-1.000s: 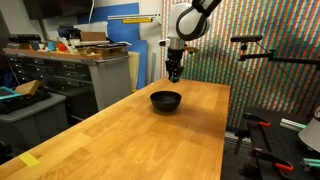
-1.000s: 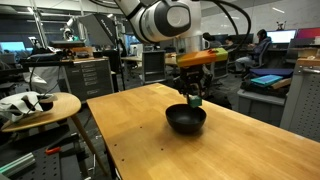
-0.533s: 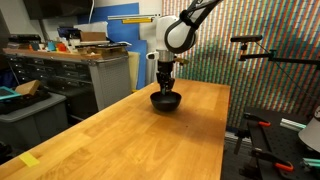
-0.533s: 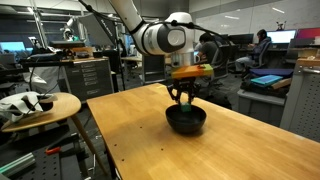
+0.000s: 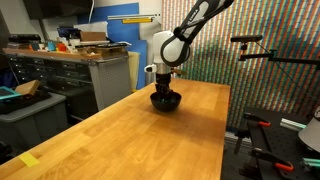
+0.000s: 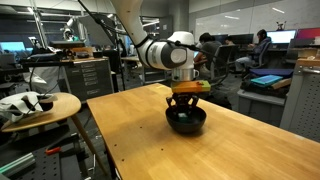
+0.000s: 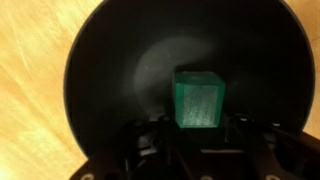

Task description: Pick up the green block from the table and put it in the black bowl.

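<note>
In the wrist view the green block [image 7: 198,98] sits between my fingertips, low inside the black bowl [image 7: 100,80]. My gripper [image 7: 198,136] looks shut on the block. In both exterior views the gripper [image 5: 165,93] [image 6: 186,107] reaches straight down into the bowl [image 5: 166,103] [image 6: 187,124], which stands on the far part of the wooden table [image 5: 150,140] [image 6: 135,125]. The block is hidden in the first exterior view but shows in the second.
A grey workbench with drawers and clutter [image 5: 60,70] stands beside the table. A round side table with white objects [image 6: 38,105] is close to the table's edge. A camera stand [image 5: 262,50] rises behind the table's far side.
My gripper has moved sideways over the bowl and come down into it, carrying the green block with it. The bowl has not moved.
</note>
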Tool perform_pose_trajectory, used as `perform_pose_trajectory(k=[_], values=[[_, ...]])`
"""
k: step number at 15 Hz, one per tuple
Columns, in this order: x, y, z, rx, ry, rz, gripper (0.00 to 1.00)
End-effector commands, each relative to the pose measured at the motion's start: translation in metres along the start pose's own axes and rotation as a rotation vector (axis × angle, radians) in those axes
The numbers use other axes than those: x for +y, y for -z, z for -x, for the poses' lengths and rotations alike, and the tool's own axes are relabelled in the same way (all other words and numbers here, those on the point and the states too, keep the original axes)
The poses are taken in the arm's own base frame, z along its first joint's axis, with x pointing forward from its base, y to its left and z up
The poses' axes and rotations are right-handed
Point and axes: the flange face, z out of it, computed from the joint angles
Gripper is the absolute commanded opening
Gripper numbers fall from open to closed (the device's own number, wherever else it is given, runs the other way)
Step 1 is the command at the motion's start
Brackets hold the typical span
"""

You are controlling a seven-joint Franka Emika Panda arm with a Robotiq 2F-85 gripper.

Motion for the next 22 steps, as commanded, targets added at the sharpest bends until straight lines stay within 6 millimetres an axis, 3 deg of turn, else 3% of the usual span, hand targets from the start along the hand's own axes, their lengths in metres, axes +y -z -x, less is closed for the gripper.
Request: perform_pose_trajectory(k=[1,5,6,13,17,22], values=[[0.010,-0.001,-0.001,0.017,-0.031,-0.013,0.68],[0.021,0.020,0.002,0.018,-0.059,0.018,0.98],[0.024,0.029,0.001,0.019,-0.064,0.030,1.00],[0.033,0.114,-0.005,-0.032,-0.132,0.069,1.00],[0.028,0.166,-0.004,-0.042,-0.360,0.046,1.00],[0.015,0.199,0.007,-0.041,-0.614,0.042,1.00]])
